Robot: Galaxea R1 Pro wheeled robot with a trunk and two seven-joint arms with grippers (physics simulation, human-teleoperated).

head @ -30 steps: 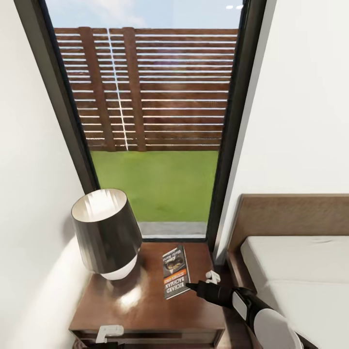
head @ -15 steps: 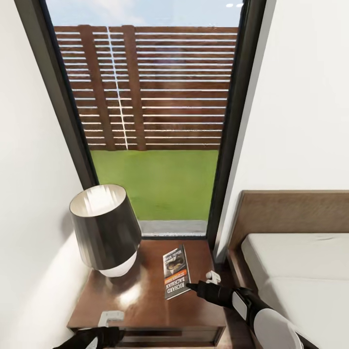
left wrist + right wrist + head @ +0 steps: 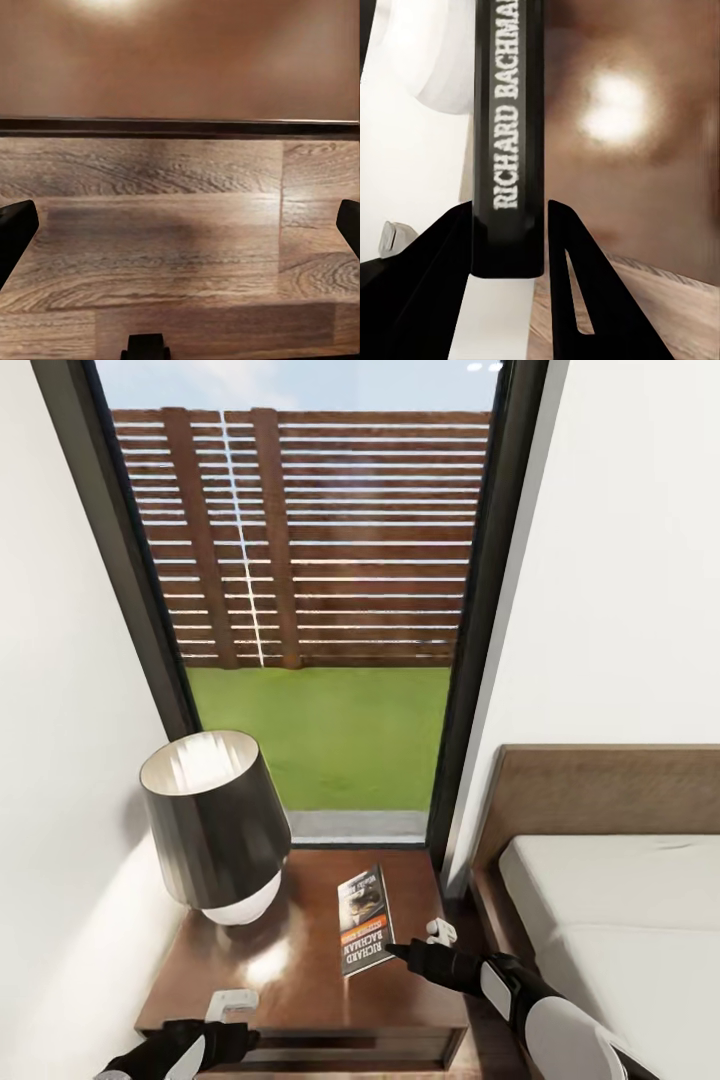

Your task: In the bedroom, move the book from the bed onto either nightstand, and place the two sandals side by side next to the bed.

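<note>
Your right gripper (image 3: 510, 247) pinches the book (image 3: 364, 920), held up above the nightstand (image 3: 290, 980) beside the lamp (image 3: 215, 825). Left gripper (image 3: 180, 232) spread wide, empty.

The nightstand (image 3: 300, 980), dark glossy wood, sits in the corner below the window, beside the bed (image 3: 620, 920). On its top is 1 thing: a lamp (image 3: 215, 825) with a dark shade toward the wall; the book (image 3: 364, 932) is held up above the nightstand, near the bed side.
</note>
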